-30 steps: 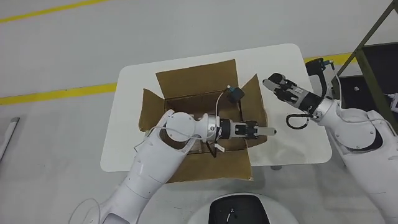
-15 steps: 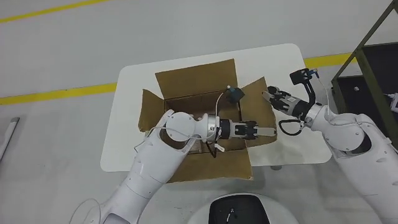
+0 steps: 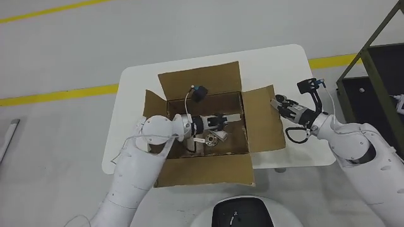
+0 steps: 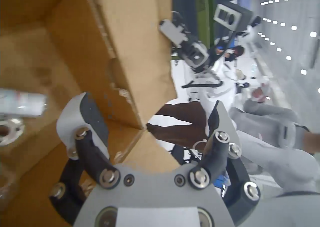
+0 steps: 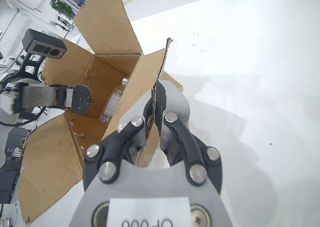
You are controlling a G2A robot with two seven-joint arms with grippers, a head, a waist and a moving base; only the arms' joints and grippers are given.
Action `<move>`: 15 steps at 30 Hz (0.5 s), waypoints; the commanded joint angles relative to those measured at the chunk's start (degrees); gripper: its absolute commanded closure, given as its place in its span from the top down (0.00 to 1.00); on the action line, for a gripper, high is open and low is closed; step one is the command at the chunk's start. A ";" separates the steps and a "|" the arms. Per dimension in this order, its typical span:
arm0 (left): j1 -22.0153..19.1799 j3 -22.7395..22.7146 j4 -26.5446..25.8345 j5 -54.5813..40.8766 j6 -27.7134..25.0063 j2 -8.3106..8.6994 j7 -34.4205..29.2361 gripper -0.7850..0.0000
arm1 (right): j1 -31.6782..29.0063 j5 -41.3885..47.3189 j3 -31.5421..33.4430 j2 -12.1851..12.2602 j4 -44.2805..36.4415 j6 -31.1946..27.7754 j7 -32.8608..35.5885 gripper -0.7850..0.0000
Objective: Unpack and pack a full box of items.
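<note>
- We see a white table (image 3: 284, 69) on a grey floor marked with yellow lines (image 3: 95, 0).
- An open cardboard box (image 3: 201, 81) sits in the middle of the table with all four flaps folded outward.
- The left gripper (image 3: 230, 118) hangs inside the box. In the left wrist view we see its fingers (image 4: 85, 112) spread wide with nothing between them.
- The right gripper (image 3: 278, 104) is at the outer edge of the box's right flap (image 3: 262, 126). In the right wrist view its fingers (image 5: 162, 95) are pressed together on the corrugated edge of that flap (image 5: 140, 87), pinching it.
- A clear plastic bottle (image 5: 112, 102) with a white cap lies on the box floor.
- Close to the left gripper we make out what looks like a round metal ring (image 3: 210, 140) on the box floor, though it is too blurred for us to be sure.
</note>
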 commanded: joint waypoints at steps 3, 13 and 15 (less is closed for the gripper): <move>1.31 0.48 -2.34 13.64 2.25 1.19 -1.25 1.00 | 0.35 -0.32 -0.37 -0.05 0.50 -0.15 -0.44 0.00; 3.78 -2.00 -2.23 1.25 3.77 0.81 -0.95 1.00 | 0.74 -0.90 -1.29 -0.21 2.25 -1.19 -2.28 0.00; 3.78 -2.00 -2.23 1.25 3.77 0.81 -0.95 1.00 | 0.78 -0.73 -1.35 -0.23 2.47 -1.34 -2.40 0.00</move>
